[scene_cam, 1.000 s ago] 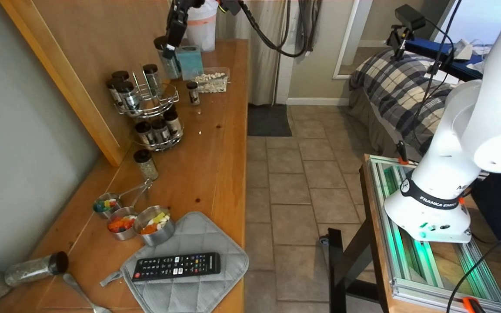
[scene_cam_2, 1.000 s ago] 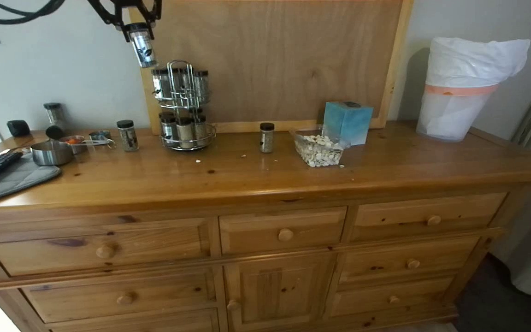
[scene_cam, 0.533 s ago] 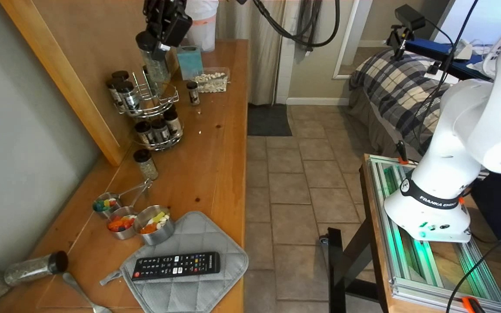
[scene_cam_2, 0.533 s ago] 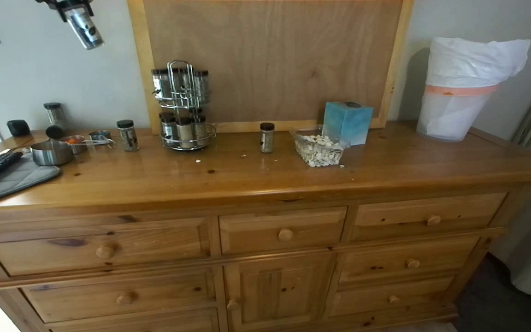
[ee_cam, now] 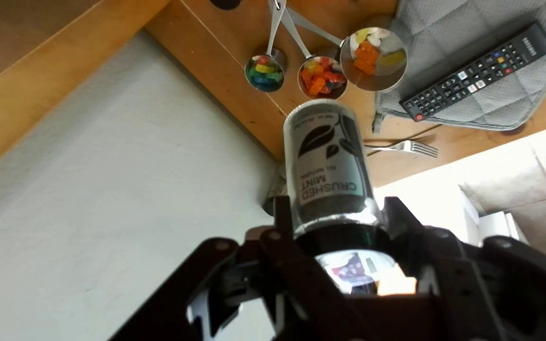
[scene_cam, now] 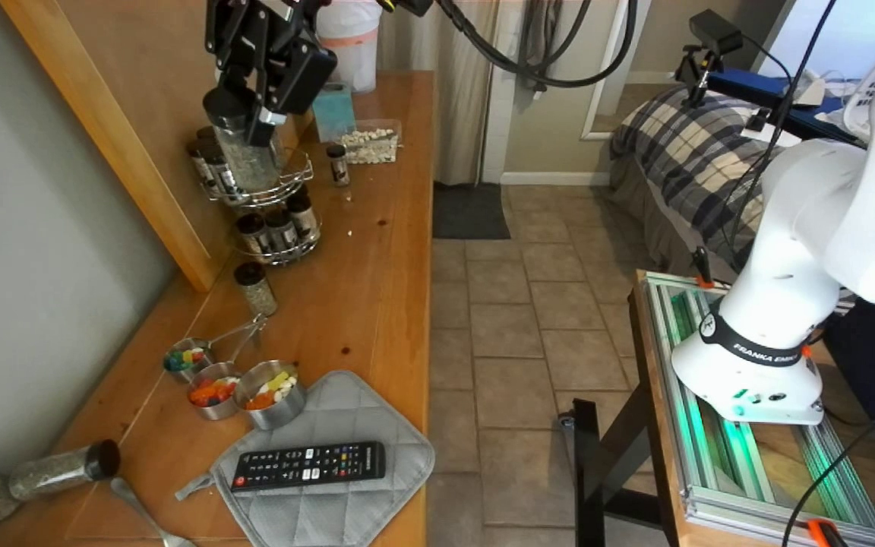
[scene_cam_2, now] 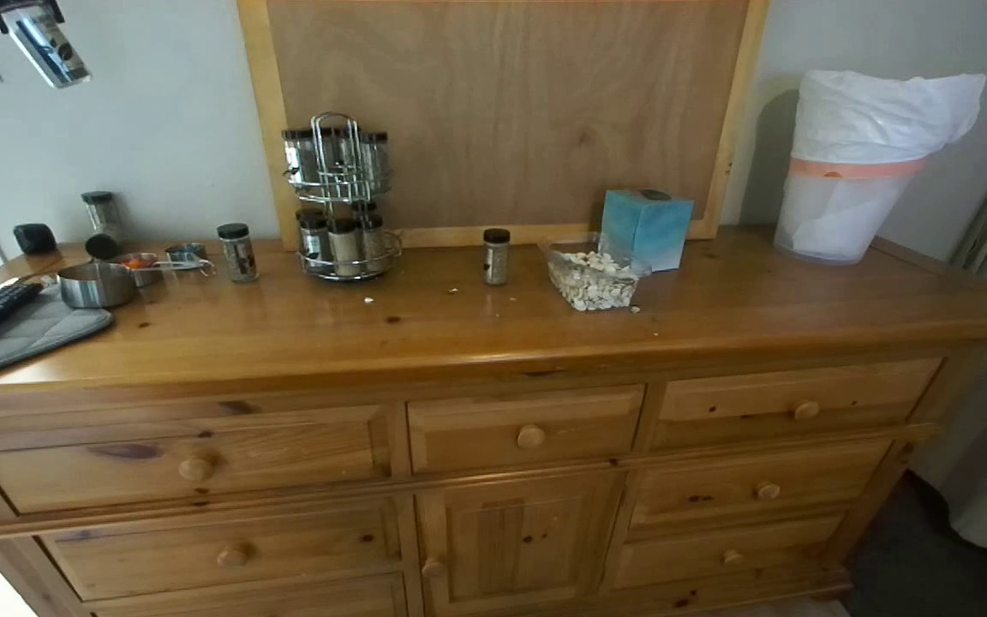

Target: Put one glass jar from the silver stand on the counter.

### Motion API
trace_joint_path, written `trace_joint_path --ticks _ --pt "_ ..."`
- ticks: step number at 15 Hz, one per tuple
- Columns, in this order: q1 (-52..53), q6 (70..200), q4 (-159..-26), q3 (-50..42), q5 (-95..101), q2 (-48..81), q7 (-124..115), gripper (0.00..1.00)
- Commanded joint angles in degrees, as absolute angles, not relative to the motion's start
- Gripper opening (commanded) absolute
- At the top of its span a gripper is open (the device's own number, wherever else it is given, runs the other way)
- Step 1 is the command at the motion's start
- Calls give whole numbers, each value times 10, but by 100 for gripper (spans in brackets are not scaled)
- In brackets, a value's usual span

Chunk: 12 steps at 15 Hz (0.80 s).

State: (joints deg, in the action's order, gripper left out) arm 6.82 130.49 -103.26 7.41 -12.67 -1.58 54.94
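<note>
My gripper (ee_cam: pixel 337 215) is shut on the dark cap of a clear glass jar (ee_cam: pixel 325 156) with a "Crushed Mint" label. The jar hangs tilted in the air, well above the counter (scene_cam: pixel 377 304), and also shows in both exterior views (scene_cam: pixel 251 161) (scene_cam_2: pixel 50 47). The silver stand (scene_cam_2: pixel 339 193) is on the counter against the wooden board, with jars on both tiers; it is out of the wrist view. In an exterior view the held jar covers part of the stand's upper tier (scene_cam: pixel 293 186). The gripper is mostly cut off at the top edge in an exterior view (scene_cam_2: pixel 18 10).
Single jars (scene_cam_2: pixel 238 253) (scene_cam_2: pixel 496 257) stand on either side of the stand. Metal measuring cups (scene_cam: pixel 269 395) with candy, a grey pad (scene_cam: pixel 346 509) with a remote (scene_cam: pixel 308 466), a fork (scene_cam: pixel 141 509) and a lying jar (scene_cam: pixel 58 472) occupy the near end. A plastic box (scene_cam_2: pixel 592 278) and tissue box (scene_cam_2: pixel 648 227) stand farther along.
My gripper has carried the jar from above the stand along the counter toward the end with the measuring cups, and the jar tilts more. The stand and other objects have not moved.
</note>
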Motion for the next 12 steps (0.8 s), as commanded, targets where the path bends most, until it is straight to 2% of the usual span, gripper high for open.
trace_joint_path --ticks 1,6,7,12 --pt "70 1303 -1030 69 -125 -15 548 51" --pt "69 1303 -1030 69 -125 -15 548 51" --pt "69 1303 -1030 69 -125 -15 548 26" --pt "98 1296 -973 102 -175 58 648 26"
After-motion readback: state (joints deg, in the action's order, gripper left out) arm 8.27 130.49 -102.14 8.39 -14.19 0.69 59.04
